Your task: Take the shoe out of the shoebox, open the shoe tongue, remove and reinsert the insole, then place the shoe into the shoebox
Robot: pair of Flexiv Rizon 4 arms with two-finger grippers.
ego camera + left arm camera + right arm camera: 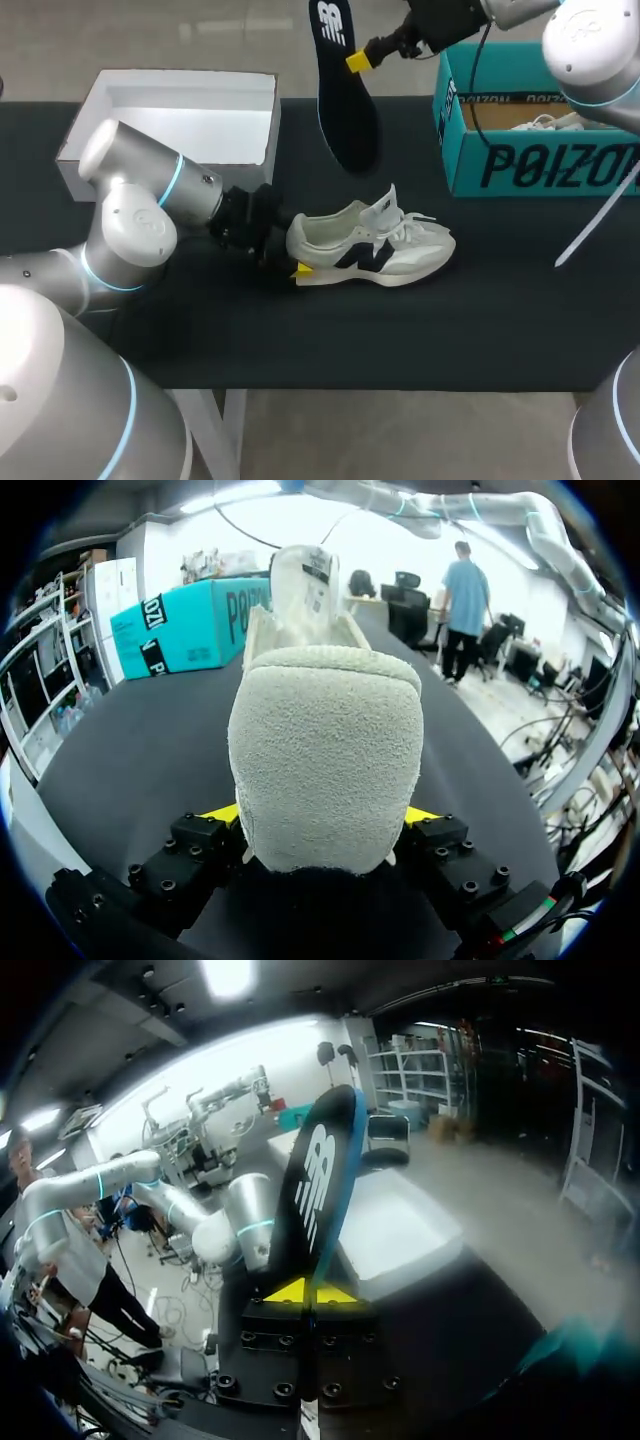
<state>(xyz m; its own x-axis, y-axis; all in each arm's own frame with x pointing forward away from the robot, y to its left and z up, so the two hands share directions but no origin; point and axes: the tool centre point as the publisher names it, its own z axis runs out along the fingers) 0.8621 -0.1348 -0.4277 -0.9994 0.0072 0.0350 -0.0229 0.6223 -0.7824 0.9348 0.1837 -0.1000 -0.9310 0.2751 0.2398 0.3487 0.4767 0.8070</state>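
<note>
Black counter [400, 330] carries the shoe [385, 250] on its sole, with its long axis across and its heel toward my left arm. There the left end effector [289, 253] clamps the heel from both sides. Farther off, above the counter, the right end effector [358, 60] pinches the insole [345, 100], which hangs lengthwise toward the shoe. The shoebox [530, 160] stands to the right.

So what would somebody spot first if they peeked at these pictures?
A long black foam insole hangs in the air over the black table, pinched by the right gripper. Lower down, a cream-and-navy fabric sneaker stands on the tabletop, its heel clamped by the left gripper.
</note>
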